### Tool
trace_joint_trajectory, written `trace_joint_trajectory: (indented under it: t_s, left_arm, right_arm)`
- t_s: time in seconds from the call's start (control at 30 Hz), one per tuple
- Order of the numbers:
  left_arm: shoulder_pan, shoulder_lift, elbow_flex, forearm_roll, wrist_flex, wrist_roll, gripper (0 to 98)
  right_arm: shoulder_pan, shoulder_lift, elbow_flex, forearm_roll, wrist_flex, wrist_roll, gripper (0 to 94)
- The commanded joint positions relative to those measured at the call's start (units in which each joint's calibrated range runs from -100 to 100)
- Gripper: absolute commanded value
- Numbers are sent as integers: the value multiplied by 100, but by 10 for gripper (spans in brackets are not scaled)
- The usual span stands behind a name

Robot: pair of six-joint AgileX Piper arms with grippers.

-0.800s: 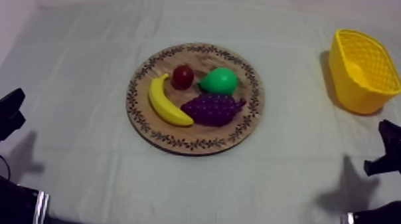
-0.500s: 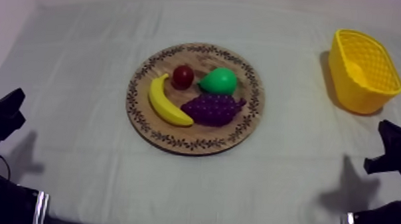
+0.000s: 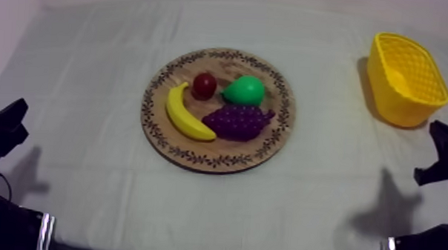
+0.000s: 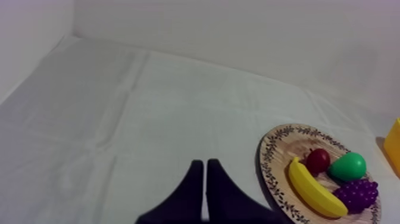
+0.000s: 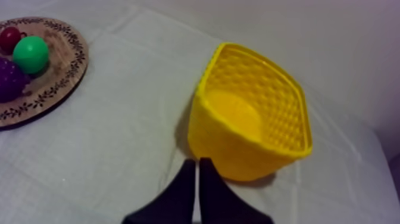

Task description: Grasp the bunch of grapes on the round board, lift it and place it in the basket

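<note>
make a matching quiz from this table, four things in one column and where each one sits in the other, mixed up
Things
1. banana
2. bunch of grapes
3. small red fruit
4. yellow basket

Places (as seen in the top view)
A. on the cloth, off the wooden board
B. on the board's left part, lying along its rim
C. on the board's far part, just left of the pear
D. on the board, just nearer the camera than the pear

Pairs: 1-B, 2-D, 3-C, 4-A
</note>
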Motion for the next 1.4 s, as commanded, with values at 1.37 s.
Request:
trace_joint_trajectory:
  t_s: [1.37]
  left_arm:
    - [0, 0, -3, -3, -3, -1, 1]
  right_arm:
    - [-1937, 7161, -8677, -364, 5436, 1320, 7]
